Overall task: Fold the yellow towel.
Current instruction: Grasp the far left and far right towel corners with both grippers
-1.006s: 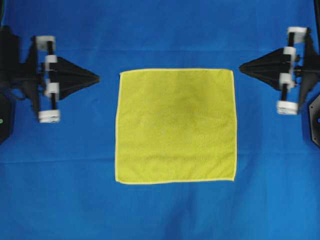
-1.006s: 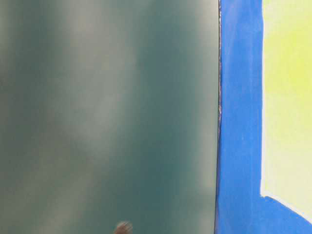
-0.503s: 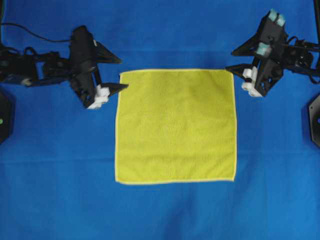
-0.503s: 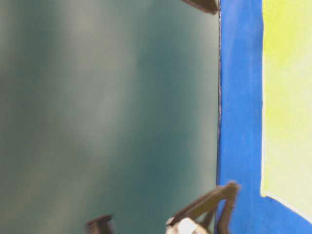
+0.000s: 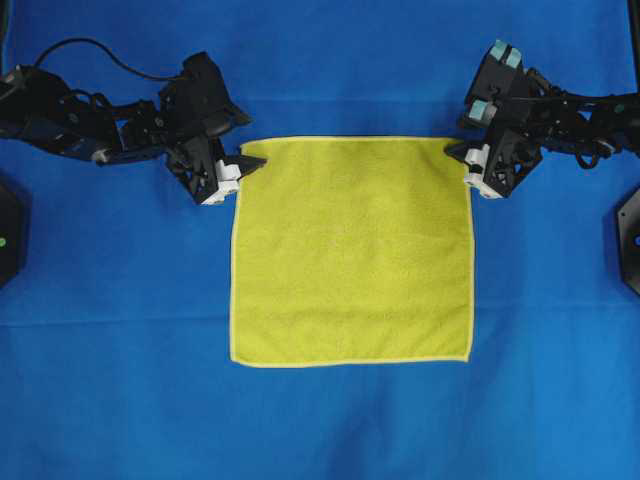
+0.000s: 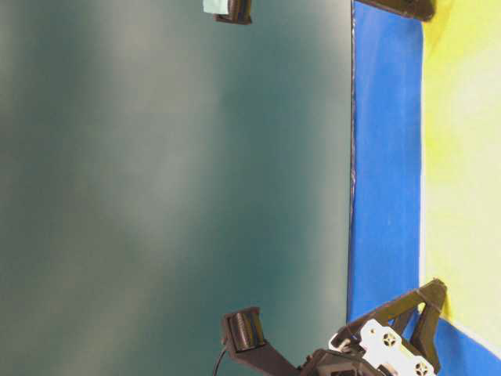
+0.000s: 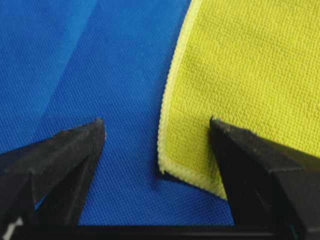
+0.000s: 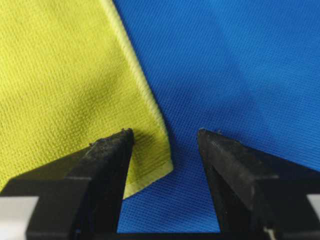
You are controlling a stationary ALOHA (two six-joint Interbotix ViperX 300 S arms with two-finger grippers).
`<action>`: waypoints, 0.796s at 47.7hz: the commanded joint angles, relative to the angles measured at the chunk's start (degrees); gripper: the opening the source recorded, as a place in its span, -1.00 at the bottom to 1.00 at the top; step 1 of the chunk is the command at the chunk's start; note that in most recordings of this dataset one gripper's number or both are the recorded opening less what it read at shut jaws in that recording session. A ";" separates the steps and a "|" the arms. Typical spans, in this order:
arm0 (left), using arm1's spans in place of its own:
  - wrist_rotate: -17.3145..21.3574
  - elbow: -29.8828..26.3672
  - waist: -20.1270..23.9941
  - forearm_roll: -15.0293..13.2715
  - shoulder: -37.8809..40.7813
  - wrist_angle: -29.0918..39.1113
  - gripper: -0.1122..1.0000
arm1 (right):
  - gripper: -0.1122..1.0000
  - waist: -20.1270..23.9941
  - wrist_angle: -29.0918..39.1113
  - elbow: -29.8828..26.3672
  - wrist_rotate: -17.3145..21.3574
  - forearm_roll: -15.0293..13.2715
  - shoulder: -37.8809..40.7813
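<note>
Straddling yellow towel (image 5: 350, 250) corners: both spread tools.

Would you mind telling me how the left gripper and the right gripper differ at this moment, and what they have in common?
The left gripper sits at the yellow towel's upper-left corner in the overhead view; the right gripper sits at its upper-right corner. The left one straddles the corner with more spread between its fingertips than the right one shows. Both are open, each straddling a corner of the flat towel.

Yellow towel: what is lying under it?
The yellow towel lies flat on the blue cloth, which shows on all sides. Whatever is beneath its middle is covered; no bulge shows.
</note>
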 commanded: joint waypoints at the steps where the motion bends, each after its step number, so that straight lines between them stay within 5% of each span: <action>1: 0.00 -0.62 0.35 -0.18 -0.26 0.09 0.62 | 0.24 -0.62 -0.62 -0.79 0.00 0.00 0.09; 7: -0.09 -0.70 0.09 -0.18 -0.18 0.53 0.48 | 0.18 -0.62 -0.53 -0.70 0.00 0.09 2.20; 10: -0.09 -0.79 -0.26 -0.18 -0.18 0.97 0.32 | 0.00 -0.53 -0.35 -0.62 0.09 0.18 2.55; 17: 0.26 -0.88 -1.58 -0.18 -0.26 2.55 -0.31 | -0.70 0.70 -0.26 -0.26 0.26 0.18 2.29; 23: 0.26 -0.79 -1.58 -0.18 -0.62 3.52 -0.74 | -0.75 1.14 -0.18 -0.35 0.35 0.97 2.29; 38: 2.02 -2.20 -0.26 -0.18 -6.06 6.24 -0.75 | -0.75 1.14 2.37 0.00 0.35 1.85 -4.48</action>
